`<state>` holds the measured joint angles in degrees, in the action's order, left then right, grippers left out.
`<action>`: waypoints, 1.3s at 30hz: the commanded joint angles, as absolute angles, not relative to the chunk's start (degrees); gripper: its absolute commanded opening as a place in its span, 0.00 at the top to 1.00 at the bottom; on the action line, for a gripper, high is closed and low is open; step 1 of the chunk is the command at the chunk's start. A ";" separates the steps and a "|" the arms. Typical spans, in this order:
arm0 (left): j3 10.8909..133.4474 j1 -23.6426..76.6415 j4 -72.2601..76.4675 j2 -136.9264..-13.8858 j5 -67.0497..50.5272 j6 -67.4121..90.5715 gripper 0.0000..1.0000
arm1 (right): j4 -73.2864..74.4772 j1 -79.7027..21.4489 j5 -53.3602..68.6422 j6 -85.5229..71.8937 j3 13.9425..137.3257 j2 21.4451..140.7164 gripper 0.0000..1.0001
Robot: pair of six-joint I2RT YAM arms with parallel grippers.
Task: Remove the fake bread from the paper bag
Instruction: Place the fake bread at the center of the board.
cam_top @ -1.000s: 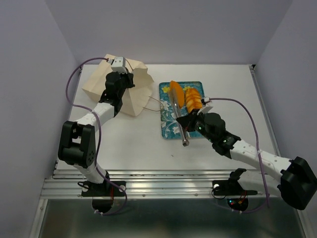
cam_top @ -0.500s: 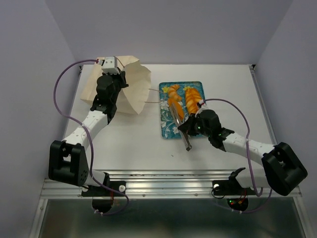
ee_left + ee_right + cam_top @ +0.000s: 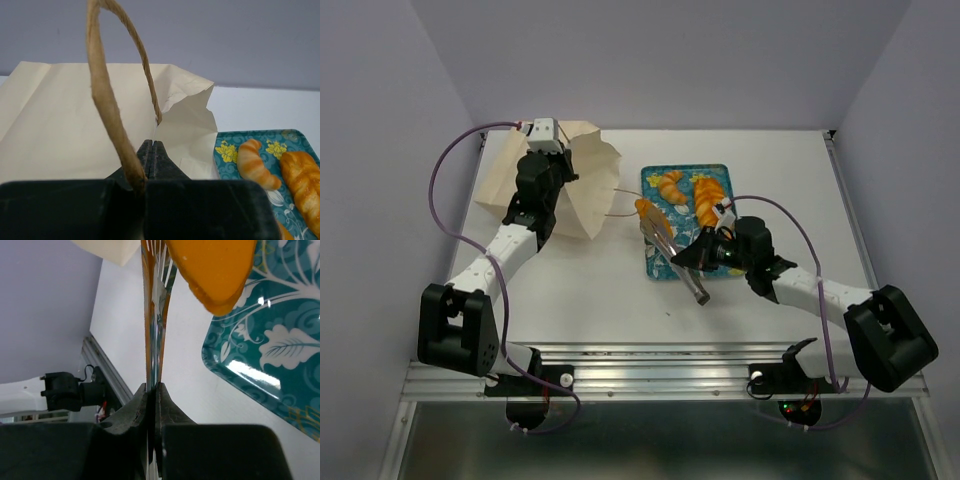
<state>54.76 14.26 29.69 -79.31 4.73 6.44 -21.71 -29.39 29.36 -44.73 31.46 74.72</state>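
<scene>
The pale tan paper bag [image 3: 585,190] lies at the back left. My left gripper [image 3: 552,160] is shut on its rim by a brown loop handle [image 3: 107,115]; the jaws [image 3: 151,150] are pressed together. The curved croissant piece [image 3: 670,187] and the braided loaf [image 3: 708,200] lie on the teal floral tray [image 3: 660,262]. Both also show in the left wrist view, croissant [image 3: 255,162] and loaf [image 3: 302,180]. My right gripper [image 3: 688,262] is shut on metal tongs [image 3: 670,250]. Their orange tip [image 3: 642,207] is just off the tray's left edge, toward the bag.
In the right wrist view the tongs [image 3: 152,330] run straight out from the jaws, a smooth orange end [image 3: 215,270] over the tray's corner [image 3: 260,350]. A thin bag handle [image 3: 620,212] trails toward the tray. The table's metal rail [image 3: 670,375] runs along the near edge.
The left gripper lifted and reshaped the bag a second ago. The tongs left the croissant on the tray and swung their tip left, off the tray toward the bag.
</scene>
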 commanded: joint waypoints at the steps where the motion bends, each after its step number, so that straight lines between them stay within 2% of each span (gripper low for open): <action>1: 55.46 14.24 31.11 -77.96 5.62 6.41 1.00 | -30.50 -29.10 34.90 -49.21 29.19 72.25 0.99; 6: 56.33 13.71 30.32 -78.13 4.92 6.33 1.00 | -34.62 -27.86 37.52 -52.11 26.90 74.17 0.99; 12: 57.57 13.27 29.62 -78.66 4.75 5.98 1.00 | -42.79 -26.11 41.75 -56.16 26.19 82.70 0.99; 24: 57.13 12.92 29.71 -79.19 4.04 6.24 1.00 | -42.80 -17.50 40.25 -58.62 24.26 85.34 0.99; 26: 57.39 12.92 29.71 -79.71 3.96 6.33 1.00 | -42.80 -15.22 41.04 -59.15 24.00 85.95 0.91; 30: 57.83 12.92 29.97 -80.51 3.96 6.59 1.00 | -42.72 -12.40 43.50 -59.24 24.26 87.10 0.91; 33: 58.01 12.92 30.06 -80.68 3.87 7.03 1.00 | -42.72 -9.94 44.38 -59.50 24.43 87.28 0.77; 34: 58.09 12.92 30.06 -80.60 3.87 7.21 1.00 | -42.71 -9.41 44.73 -59.33 24.52 87.19 0.76; 36: 58.18 12.92 30.15 -80.60 3.78 7.21 1.00 | -42.63 -8.53 45.52 -58.98 24.96 87.45 0.70; 37: 58.18 13.01 30.15 -80.51 3.69 7.29 1.00 | -42.63 -7.83 45.70 -58.89 25.13 87.45 0.62; 39: 58.27 13.01 30.15 -80.51 3.60 7.30 1.00 | -42.54 -7.21 46.40 -58.62 25.49 87.63 0.59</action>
